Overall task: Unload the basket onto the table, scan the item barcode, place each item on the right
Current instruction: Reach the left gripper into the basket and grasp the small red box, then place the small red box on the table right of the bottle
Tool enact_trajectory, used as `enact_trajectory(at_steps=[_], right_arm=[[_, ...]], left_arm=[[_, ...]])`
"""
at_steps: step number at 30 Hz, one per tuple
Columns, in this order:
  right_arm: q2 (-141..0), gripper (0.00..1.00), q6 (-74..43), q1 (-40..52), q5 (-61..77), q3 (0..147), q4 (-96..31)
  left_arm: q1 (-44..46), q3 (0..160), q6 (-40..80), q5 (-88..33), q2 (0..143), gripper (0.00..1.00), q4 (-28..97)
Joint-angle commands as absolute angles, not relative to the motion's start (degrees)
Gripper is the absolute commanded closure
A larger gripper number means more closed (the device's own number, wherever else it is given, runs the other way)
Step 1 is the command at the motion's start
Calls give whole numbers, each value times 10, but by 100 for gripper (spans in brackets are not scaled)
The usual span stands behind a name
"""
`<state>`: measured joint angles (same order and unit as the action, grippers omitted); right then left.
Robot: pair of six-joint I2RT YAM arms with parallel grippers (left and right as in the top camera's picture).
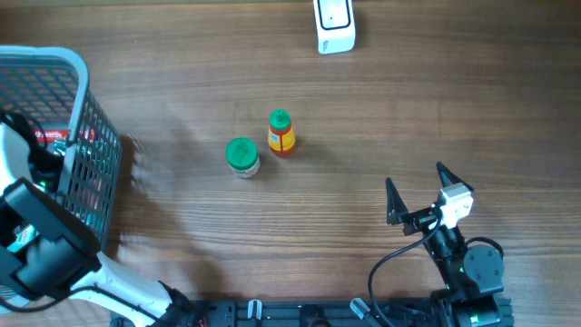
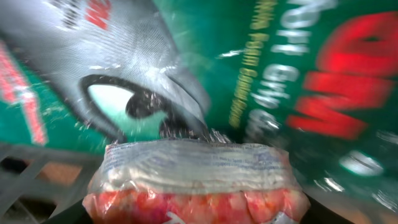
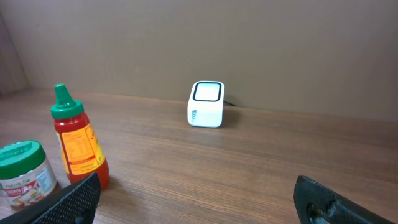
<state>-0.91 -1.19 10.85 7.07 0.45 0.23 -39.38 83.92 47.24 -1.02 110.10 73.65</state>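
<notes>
Looks past wide-spread right gripper across wooden table; finds white scanner far back at centre, red sauce bottle upright at left, green-lidded jar just beside it

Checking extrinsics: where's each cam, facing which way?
Overhead: above table, looking straight down; both arms show, left arm over basket.
Left wrist: inside basket, close on green packets; own body not discernible.
Right wrist: low, facing scanner; open end effector at bottom edge.
Shared: overhead and right wrist both see scanner, bottle, jar.

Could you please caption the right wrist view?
Open right gripper facing a sauce bottle, a jar and a white scanner on the table.
</notes>
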Motion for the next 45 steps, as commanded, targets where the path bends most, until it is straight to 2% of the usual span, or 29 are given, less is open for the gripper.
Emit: enact_trajectory(at_steps=[1,6,10,13,18,20,26,31,39,45], right_arm=[[-8,0,-11,111,75,3,4],[-8,0,-11,111,75,3,4],[-8,0,-11,111,75,3,4],[-8,0,-11,111,75,3,4],[-8,0,-11,111,75,3,4],[-8,0,-11,111,75,3,4],[-8,0,-11,111,75,3,4],[-8,0,-11,111,75,3,4],[-8,0,-11,111,75,3,4],[-8,0,-11,111,75,3,4]], left_arm=[[-390,948,466,-13,1036,30,778],[-390,1106,467,-55,958,29,835],[-365,1135,467,-136,872,29,827],[-290,1135,467,-139,823,29,827],[-65,1135,467,-93,807,29,822],[30,1135,467,-76,819,29,803],[241,1135,467,3,880,29,740],[344,1135,467,18,958,28,694],[429,1135,467,18,1124,29,660],[455,1135,467,18,1232,27,655]])
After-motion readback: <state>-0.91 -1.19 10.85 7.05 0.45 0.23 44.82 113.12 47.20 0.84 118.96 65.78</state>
